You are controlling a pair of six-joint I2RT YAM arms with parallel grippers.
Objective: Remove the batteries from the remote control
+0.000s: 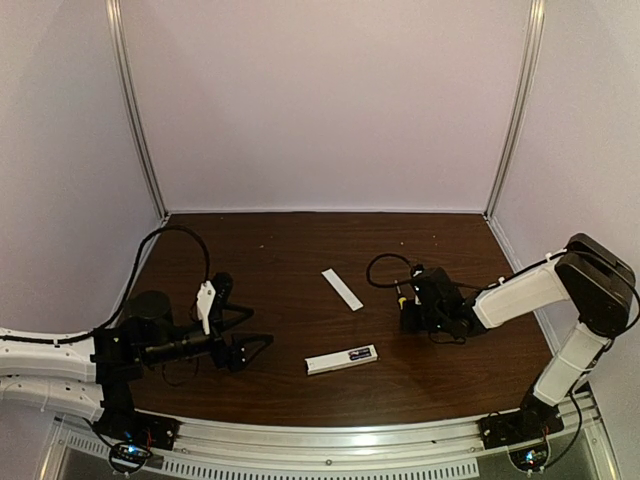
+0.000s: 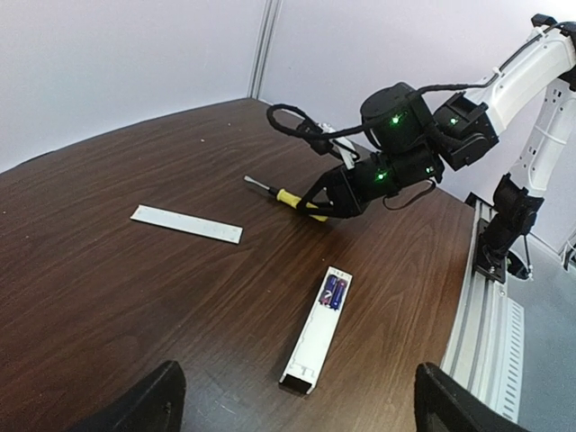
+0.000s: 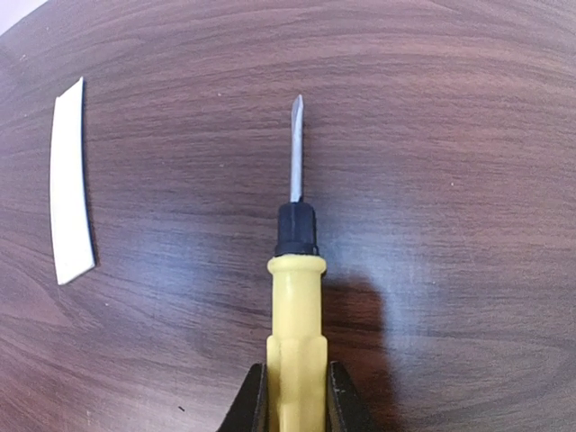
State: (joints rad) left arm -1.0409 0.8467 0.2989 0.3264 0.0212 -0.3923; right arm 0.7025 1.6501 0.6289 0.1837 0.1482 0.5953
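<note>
The white remote control [image 2: 317, 330] lies on the brown table with its battery recess open. Two purple-blue batteries [image 2: 334, 291] sit side by side in the far end of the recess. It also shows in the top view [image 1: 341, 359]. My left gripper [image 2: 301, 423] is wide open and empty, just short of the remote's near end; in the top view it [image 1: 248, 318] is left of the remote. My right gripper [image 3: 297, 407] is shut on the yellow handle of a screwdriver [image 3: 295, 270], blade flat over the table, right of the remote [image 1: 405, 305].
The thin white cover strip [image 1: 342, 289] lies loose behind the remote, also in the left wrist view [image 2: 186, 224] and the right wrist view [image 3: 70, 184]. Pale walls enclose the table on three sides. A metal rail [image 1: 330, 440] runs along the near edge.
</note>
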